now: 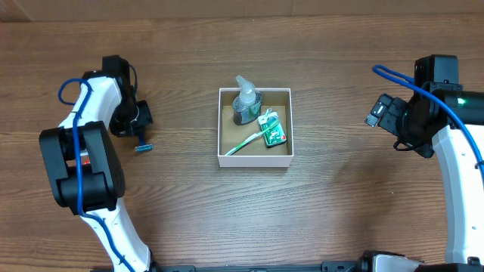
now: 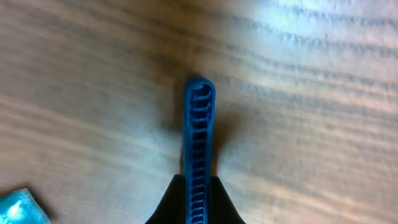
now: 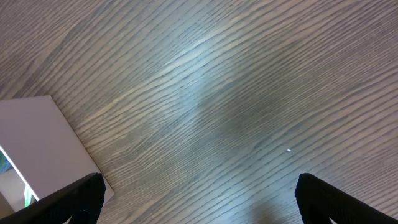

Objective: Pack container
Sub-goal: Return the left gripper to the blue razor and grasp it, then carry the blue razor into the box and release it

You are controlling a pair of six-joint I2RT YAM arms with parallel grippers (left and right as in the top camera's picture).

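Wood-grain table (image 1: 333, 204) is seen across the whole overhead view, with the container (image 1: 254, 161) at its centre, well apart from both arms. Three things are lodged inside it: a clear pump bottle (image 1: 246, 102) at the upper edge, a green packet (image 1: 272, 128) toward the right wall, and a toothbrush (image 1: 243, 143) laid slantwise below the bottle, its end near the packet.

At the left of the frame the left gripper (image 2: 199, 186) is held low over the wood. Its black fingers are drawn together on a blue ribbed strip (image 2: 199, 130) that points away from the wrist – what the strip belongs to cannot be told. A small light-blue item (image 1: 144, 148) lies on the table just below this gripper.

At the right of the frame the right gripper (image 3: 208, 199) is spread wide with nothing between its fingers; a white corner of the container is caught at the left edge of its wrist view.
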